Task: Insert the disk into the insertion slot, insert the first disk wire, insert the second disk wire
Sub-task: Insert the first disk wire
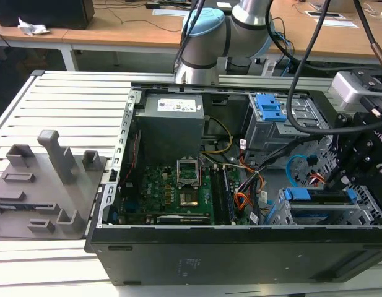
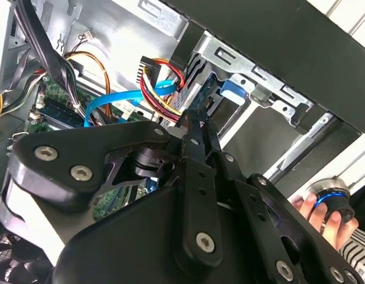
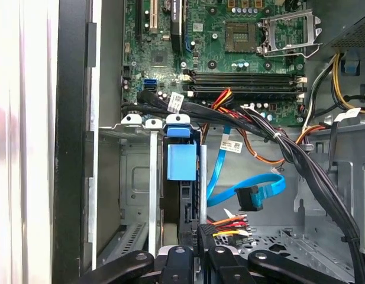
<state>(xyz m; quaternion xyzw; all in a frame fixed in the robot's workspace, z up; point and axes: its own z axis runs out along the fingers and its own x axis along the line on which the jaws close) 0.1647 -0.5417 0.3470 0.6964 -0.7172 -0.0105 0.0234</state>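
Observation:
The disk (image 3: 185, 201) sits edge-on in the insertion slot (image 3: 135, 177), the grey perforated cage, with its blue caddy tab (image 3: 181, 161) showing. In the exterior view the disk (image 1: 321, 197) lies in the slot (image 1: 367, 207) at the case's near right corner. My gripper (image 3: 203, 229) is at the disk's open end, shut on the dark plug of the first disk wire (image 3: 229, 223), a red, yellow and orange bundle. In the second wrist view the gripper (image 2: 197, 121) presses that wire (image 2: 164, 94) against the disk (image 2: 200, 77). My gripper (image 1: 336, 179) hangs just above the disk.
A light blue cable (image 3: 253, 189) with a dark plug lies loose beside the slot. Thick black cable bundles (image 3: 288, 148) cross above it. A grey box with a blue latch (image 1: 269, 108) stands behind. A hand (image 2: 324, 216) holds a round knob outside the case.

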